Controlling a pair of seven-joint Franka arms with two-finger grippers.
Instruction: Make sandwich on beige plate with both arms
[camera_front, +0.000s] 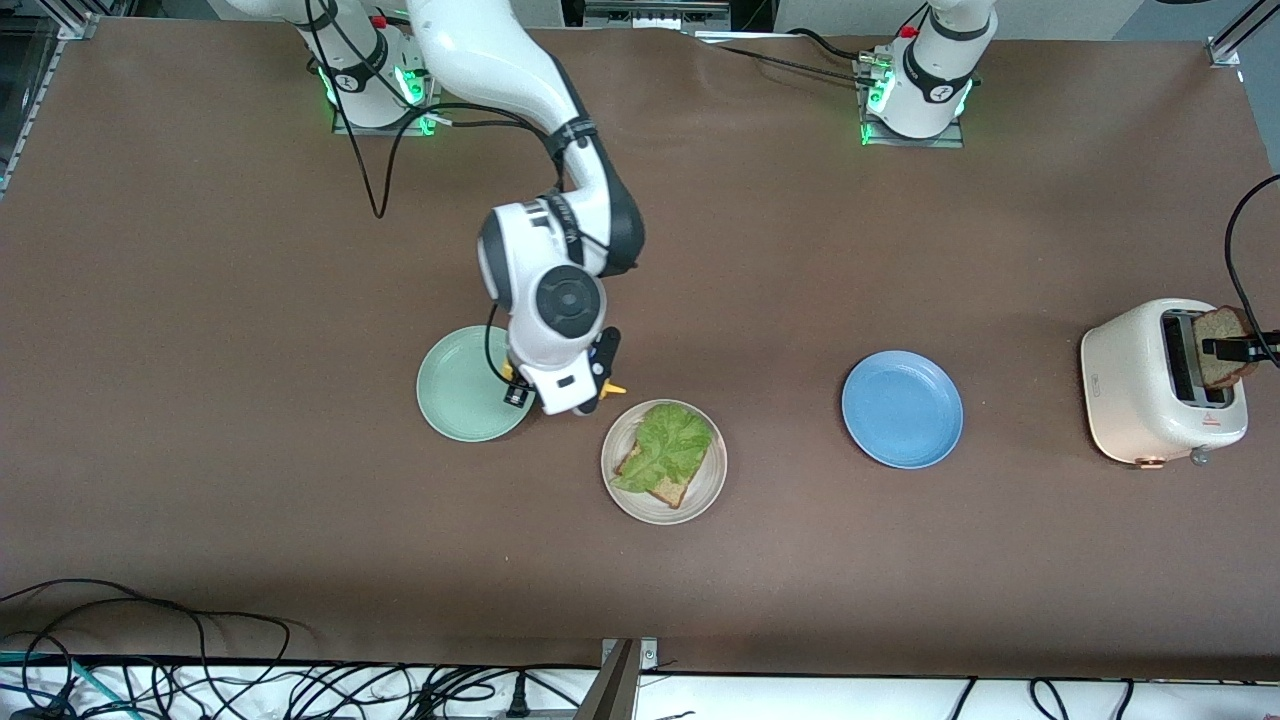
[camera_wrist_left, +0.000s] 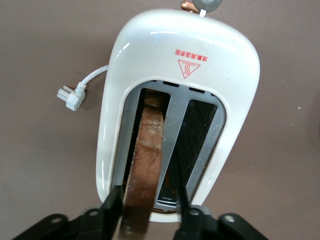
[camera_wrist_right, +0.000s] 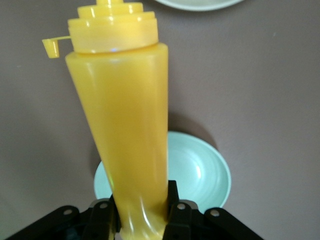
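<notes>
The right claw (camera_front: 560, 400), closed on a squeeze bottle (camera_wrist_right: 122, 125), hangs over the gap between two plates: one (camera_front: 462, 385) toward the right arm's end, the other (camera_front: 664, 462) carrying bread (camera_front: 668, 485) under lettuce (camera_front: 668, 445). The left claw (camera_wrist_left: 149, 200) is closing on a slice (camera_wrist_left: 147, 160) standing in a toaster (camera_front: 1150, 385) slot; a third plate (camera_front: 902, 408) lies between.

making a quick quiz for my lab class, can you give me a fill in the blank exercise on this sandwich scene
1. The lettuce leaf lies on a bread slice on the ____ plate.
2. The right gripper holds a yellow squeeze ____.
3. The left gripper is closing on a bread slice standing in a slot of the ____.
4. The blue plate sits between the beige plate and the ____.

Missing words: beige; bottle; toaster; toaster
</notes>
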